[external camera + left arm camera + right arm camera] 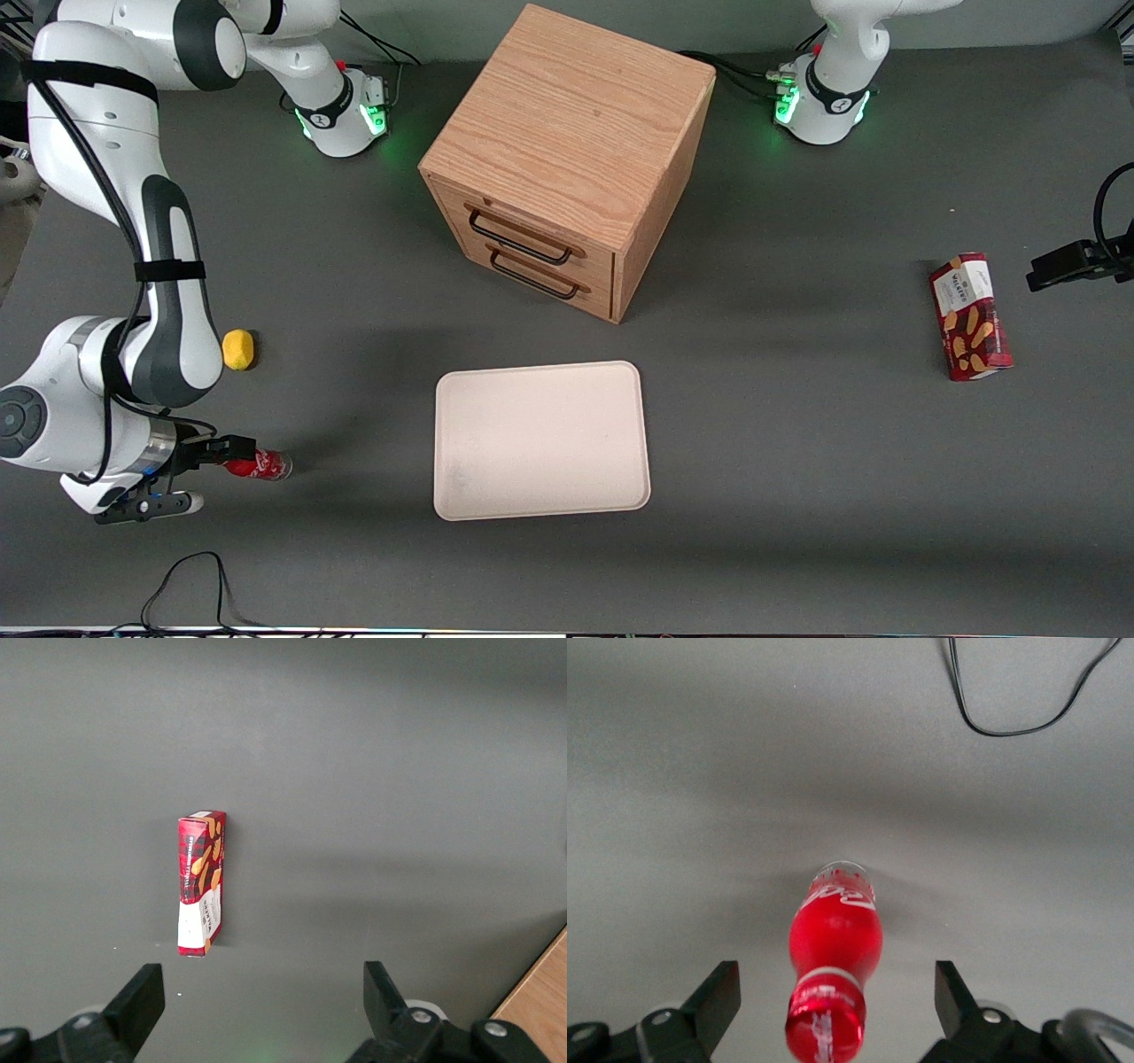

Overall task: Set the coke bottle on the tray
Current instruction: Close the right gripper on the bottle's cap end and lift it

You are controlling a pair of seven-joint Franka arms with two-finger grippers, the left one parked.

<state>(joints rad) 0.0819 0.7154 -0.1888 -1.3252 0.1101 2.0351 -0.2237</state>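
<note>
Clearly early yet; the coke bottle (259, 464) stands on the table, well apart from the bare tray (540, 438); the gripper (833, 1010) straddles its cap, fingers spread, nothing grasped; gripping, carrying, placing remain.

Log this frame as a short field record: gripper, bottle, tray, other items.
gripper: open, fingers either side of the bottle's cap end, at the working arm's end of the table
bottle: standing on the table, not yet lifted
tray: empty, in front of the drawer cabinet
others: lemon, biscuit box
</note>
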